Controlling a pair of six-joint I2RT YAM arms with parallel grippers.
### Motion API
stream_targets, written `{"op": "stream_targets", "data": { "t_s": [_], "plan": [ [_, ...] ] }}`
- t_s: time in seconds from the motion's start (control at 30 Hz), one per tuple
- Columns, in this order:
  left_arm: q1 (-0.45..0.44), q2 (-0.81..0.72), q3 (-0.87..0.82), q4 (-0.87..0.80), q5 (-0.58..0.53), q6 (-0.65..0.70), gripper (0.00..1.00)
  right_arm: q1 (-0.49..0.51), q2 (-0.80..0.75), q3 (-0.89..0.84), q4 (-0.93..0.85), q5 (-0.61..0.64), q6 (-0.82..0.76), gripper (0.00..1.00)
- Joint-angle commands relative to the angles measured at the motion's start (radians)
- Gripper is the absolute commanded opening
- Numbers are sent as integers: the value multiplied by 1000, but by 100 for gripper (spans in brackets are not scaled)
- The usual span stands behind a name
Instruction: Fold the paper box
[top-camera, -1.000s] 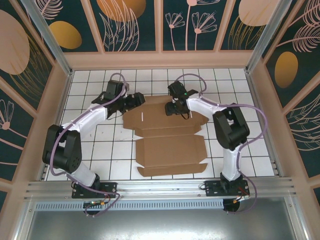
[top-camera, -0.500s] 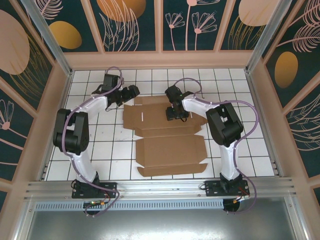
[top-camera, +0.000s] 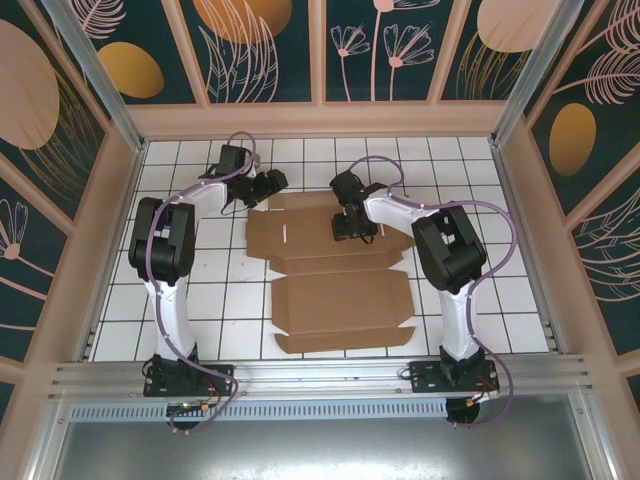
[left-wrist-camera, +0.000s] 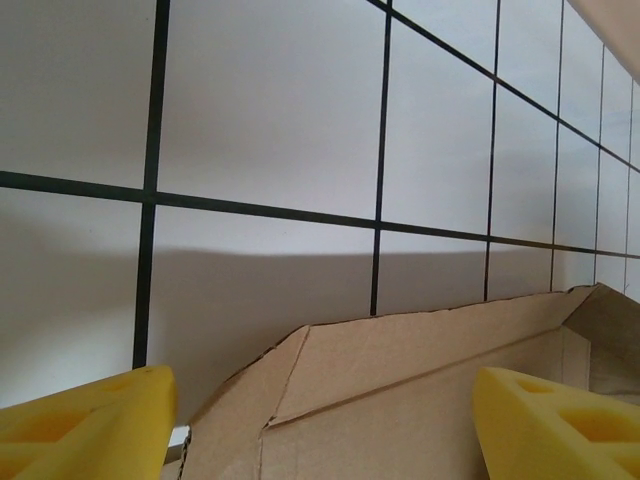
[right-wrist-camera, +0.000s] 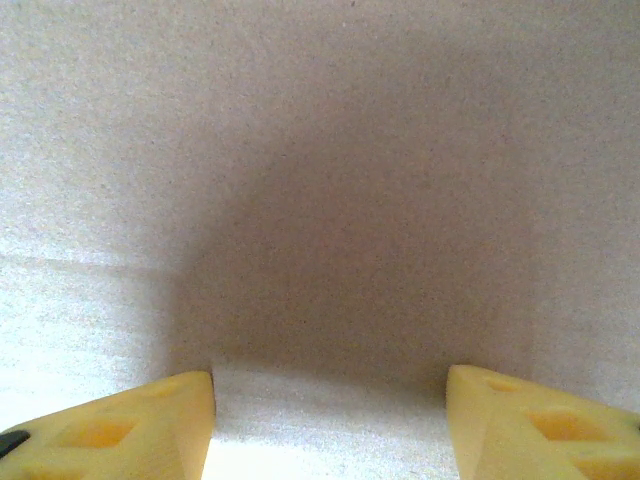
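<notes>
We note paper box (top-camera: 335, 285) plain brown, no print; creases slightly darker. Table (top-camera: 500, 300) white with thin black grid. Walls (top-camera: 270, 45) dark teal with orange discs and pale pink plant outlines, pale wood trim. Arms (top-camera: 172, 315) white with black joints; cables (top-camera: 378, 159) purple. Left gripper (left-wrist-camera: 320, 415) and right gripper (right-wrist-camera: 330, 420) both yellow-fingered. Grey patch on box in right wrist view, we think shadow.

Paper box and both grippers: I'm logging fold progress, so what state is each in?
paper box: unfolded sheet lying on the table.
left gripper: open, fingers apart at the box's far-left corner.
right gripper: open, over the box's far panel.
</notes>
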Motion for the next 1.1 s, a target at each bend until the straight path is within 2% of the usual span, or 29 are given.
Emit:
{"op": "stream_targets", "data": {
  "t_s": [0.0, 0.4, 0.63, 0.9, 1.07],
  "plan": [
    [0, 27, 10, 18, 57, -20, 75, 6, 55, -27, -39, 18, 18, 63],
    [-21, -27, -92, 121, 186, -110, 68, 7, 72, -20, -38, 6, 18, 62],
    [-63, 36, -34, 160, 188, -140, 68, 13, 81, -19, -44, -5, 19, 62],
    [-82, 126, 53, 118, 187, -144, 66, 15, 81, -17, -48, -6, 15, 62],
    [-54, -28, -11, 89, 161, -78, 67, 17, 60, -36, -41, -23, 12, 62]
  ]
}}
